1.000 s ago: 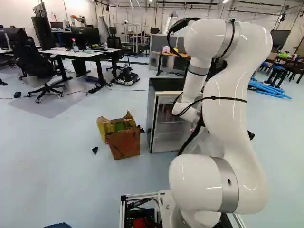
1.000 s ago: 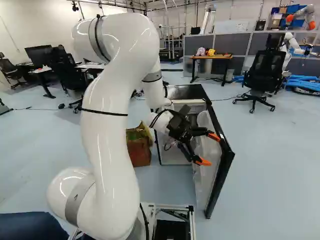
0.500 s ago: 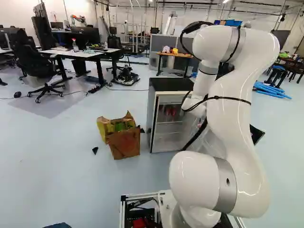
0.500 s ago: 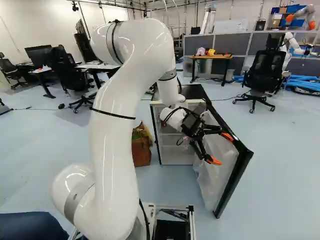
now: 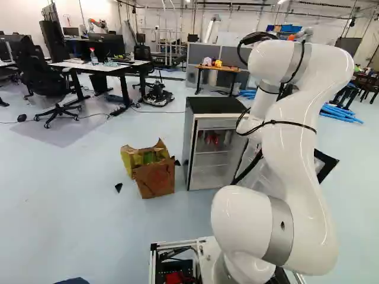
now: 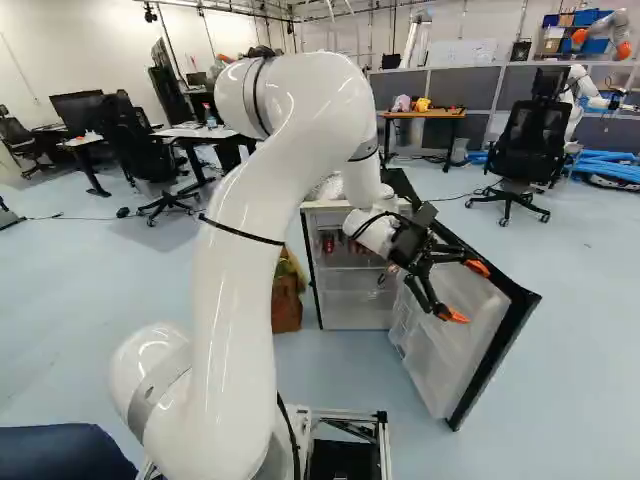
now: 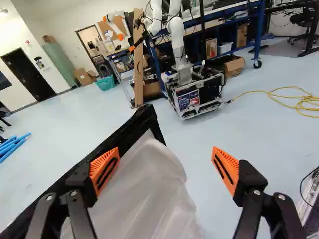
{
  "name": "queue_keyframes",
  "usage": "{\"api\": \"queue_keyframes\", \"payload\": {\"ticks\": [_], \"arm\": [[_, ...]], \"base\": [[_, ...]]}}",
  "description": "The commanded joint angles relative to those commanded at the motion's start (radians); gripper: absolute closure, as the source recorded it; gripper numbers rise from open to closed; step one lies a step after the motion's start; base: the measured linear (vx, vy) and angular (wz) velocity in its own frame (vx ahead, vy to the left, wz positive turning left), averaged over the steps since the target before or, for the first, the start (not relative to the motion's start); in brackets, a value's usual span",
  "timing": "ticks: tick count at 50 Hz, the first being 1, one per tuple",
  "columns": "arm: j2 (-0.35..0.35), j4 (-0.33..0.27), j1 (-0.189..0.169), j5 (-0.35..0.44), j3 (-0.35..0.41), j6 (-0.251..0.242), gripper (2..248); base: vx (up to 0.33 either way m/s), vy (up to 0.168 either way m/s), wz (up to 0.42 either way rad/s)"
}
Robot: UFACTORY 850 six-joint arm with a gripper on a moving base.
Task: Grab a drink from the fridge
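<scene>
My gripper (image 6: 466, 292) stands by the inner side of the fridge door (image 6: 510, 350) in the right base view. In the wrist view the gripper (image 7: 164, 162) is open, one finger over the door's white inner panel (image 7: 144, 194) and black frame, the other beside it over the floor; contact cannot be told. The small fridge (image 5: 189, 145) has its door swung wide. Red drinks (image 5: 211, 139) stand on its upper shelf, one red can (image 6: 328, 243) also showing in the right base view.
A torn cardboard box (image 5: 155, 177) sits on the floor beside the fridge. An office chair (image 6: 525, 145) and a desk (image 6: 425, 115) stand farther back. Another robot (image 7: 182, 50) on a wheeled base and a yellow cable (image 7: 279, 93) are beyond the door.
The fridge door has swung wider, and my arm and gripper have moved to the right alongside it in the right base view. More of the fridge's inside shows. The base has not moved.
</scene>
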State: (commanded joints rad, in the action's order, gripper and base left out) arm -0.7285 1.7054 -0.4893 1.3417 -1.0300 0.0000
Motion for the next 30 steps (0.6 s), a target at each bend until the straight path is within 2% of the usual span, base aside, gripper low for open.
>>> {"api": "queue_keyframes", "payload": {"ticks": [16,30], "arm": [[0.005,-0.070,0.000,-0.002,0.011,0.000,3],[0.044,-0.163,0.004,-0.002,0.089,0.000,3]], "base": [[0.000,0.000,0.000],[0.000,0.000,0.000]]}}
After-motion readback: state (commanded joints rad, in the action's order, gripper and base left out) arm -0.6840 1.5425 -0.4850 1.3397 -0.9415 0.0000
